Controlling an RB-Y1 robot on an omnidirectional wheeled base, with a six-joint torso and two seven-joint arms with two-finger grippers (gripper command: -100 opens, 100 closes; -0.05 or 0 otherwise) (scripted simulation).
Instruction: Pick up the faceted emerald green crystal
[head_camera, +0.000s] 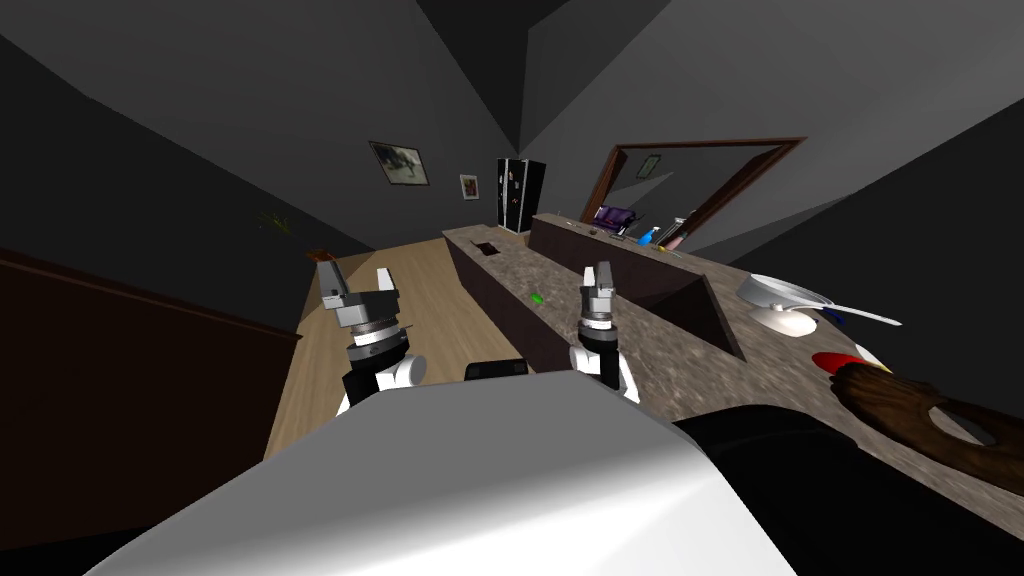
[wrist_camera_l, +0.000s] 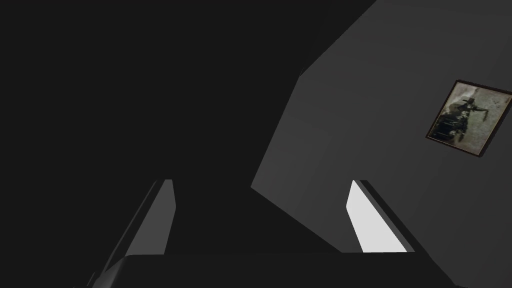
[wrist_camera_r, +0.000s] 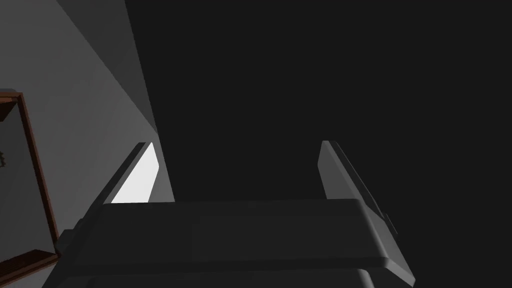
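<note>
Green crystal (head_camera: 537, 297) lies small on the speckled counter (head_camera: 680, 380), between your two grippers, nearer the right one's fingers and lower than them. Your left gripper (head_camera: 355, 278) hangs beside the counter, fingers apart, aimed upward. Your right gripper (head_camera: 598, 275) also points up, fingers apart. The risk, as I judge it: if you swing down with neither wrist camera on it, a fingertip may knock so small a stone away.
</note>
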